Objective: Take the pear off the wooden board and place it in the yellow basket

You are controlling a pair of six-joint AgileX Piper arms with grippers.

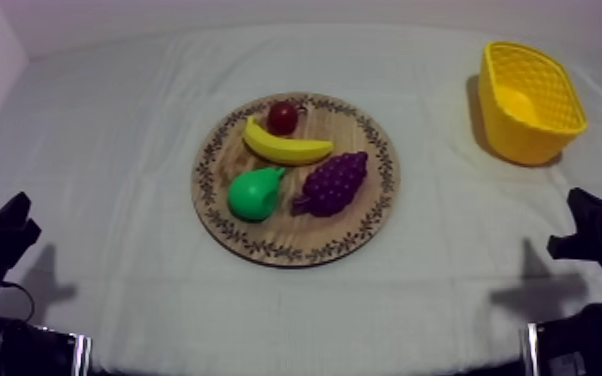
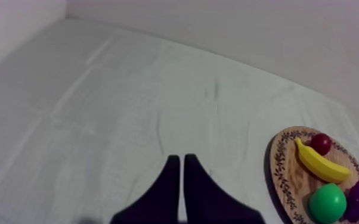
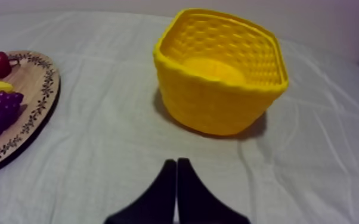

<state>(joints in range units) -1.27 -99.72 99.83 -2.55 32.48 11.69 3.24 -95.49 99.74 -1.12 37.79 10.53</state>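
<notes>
The pear (image 1: 255, 193) lies on the wooden board (image 1: 275, 238), just beside the bunch of grapes (image 1: 332, 183); the yellow basket (image 1: 525, 140) stands well apart at the table's right. The left gripper (image 2: 182, 161) and the right gripper (image 3: 176, 162) sit low, each with fingers together on nothing

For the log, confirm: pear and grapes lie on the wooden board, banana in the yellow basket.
Not quite: the banana lies on the wooden board too, not in the yellow basket, as the top view shows. The rest stands.
</notes>
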